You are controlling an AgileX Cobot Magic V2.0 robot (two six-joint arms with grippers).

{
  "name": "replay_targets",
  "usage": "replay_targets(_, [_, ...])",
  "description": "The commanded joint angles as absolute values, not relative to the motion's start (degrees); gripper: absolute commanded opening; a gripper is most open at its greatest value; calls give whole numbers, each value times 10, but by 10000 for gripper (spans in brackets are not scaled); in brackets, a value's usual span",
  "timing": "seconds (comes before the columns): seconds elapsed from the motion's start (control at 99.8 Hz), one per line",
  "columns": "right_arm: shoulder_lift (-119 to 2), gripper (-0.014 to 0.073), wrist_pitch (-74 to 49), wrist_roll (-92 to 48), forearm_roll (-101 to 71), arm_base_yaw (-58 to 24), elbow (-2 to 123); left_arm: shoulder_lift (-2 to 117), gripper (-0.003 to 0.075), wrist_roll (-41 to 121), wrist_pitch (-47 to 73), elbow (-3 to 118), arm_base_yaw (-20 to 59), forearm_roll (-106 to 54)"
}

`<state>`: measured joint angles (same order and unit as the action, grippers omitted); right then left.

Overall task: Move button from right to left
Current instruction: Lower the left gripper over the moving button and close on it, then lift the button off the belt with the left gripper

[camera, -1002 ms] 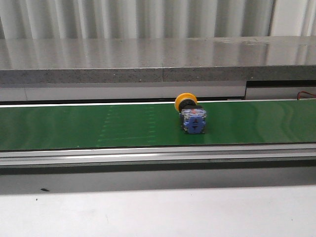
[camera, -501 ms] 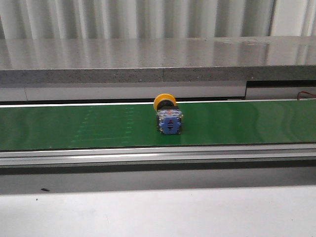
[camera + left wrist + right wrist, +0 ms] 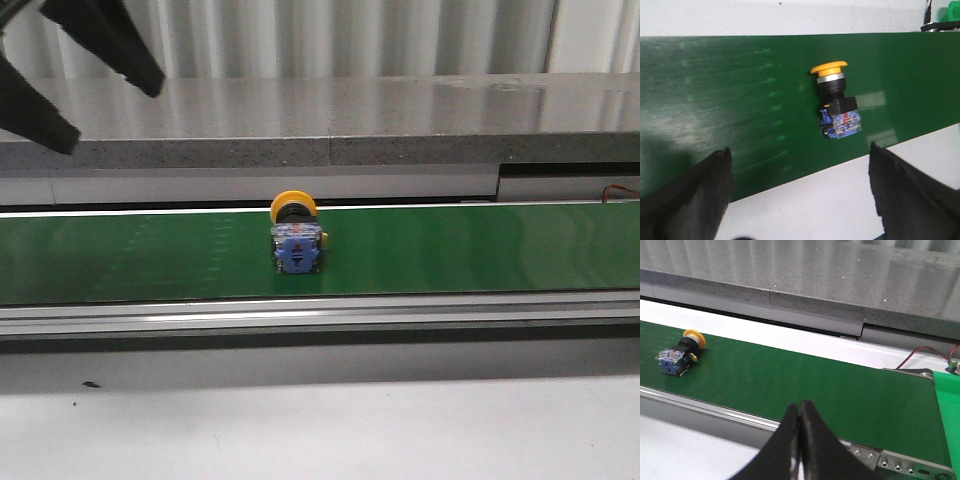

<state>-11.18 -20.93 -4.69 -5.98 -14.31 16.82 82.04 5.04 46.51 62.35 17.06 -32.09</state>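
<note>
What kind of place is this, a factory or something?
Probably a factory-style test bench: a green conveyor belt with metal side rails carries an industrial push-button, a grey stone-like ledge runs behind, and corrugated metal wall panels stand beyond.

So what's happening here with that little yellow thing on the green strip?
A yellow-capped button lies on its side on a green conveyor belt, and nothing is holding it. The left pincer hangs above it, wide open and not touching. The right pincer is shut and empty, off toward the belt's right end.
</note>
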Motion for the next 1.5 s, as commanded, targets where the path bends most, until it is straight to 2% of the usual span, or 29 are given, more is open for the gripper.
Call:
replay_targets(0.0, [-117, -68, -167, -52, -59, -144, 183, 837, 545, 5, 452, 669, 201, -322])
replay_targets(0.2, [-117, -68, -167, -52, -59, -144, 183, 905, 545, -87, 481, 742, 257, -239])
replay_targets(0.561, [-117, -68, -167, -52, -59, -144, 183, 994, 545, -240, 631, 855, 315, -49])
replay_targets(1.072, [-117, -68, -167, -52, -59, -144, 183, 1062, 541, -257, 608, 861, 313, -31])
replay_targets(1.142, [-117, -68, -167, -52, -59, -144, 183, 1065, 482, -257, 606, 861, 313, -29])
replay_targets(1.263, [-117, -68, -167, -52, -59, -144, 183, 1064, 250, -257, 606, 861, 313, -28])
replay_targets(1.333, [-117, -68, -167, -52, -59, -144, 183, 1063, 150, -257, 607, 861, 313, -25])
replay_targets(1.403, [-117, -68, -167, -52, -59, -144, 183, 1059, 103, -257, 614, 861, 313, -24])
replay_targets(1.493, [-117, -68, -167, -52, -59, -144, 183, 1049, 99, -257, 623, 861, 313, -15])
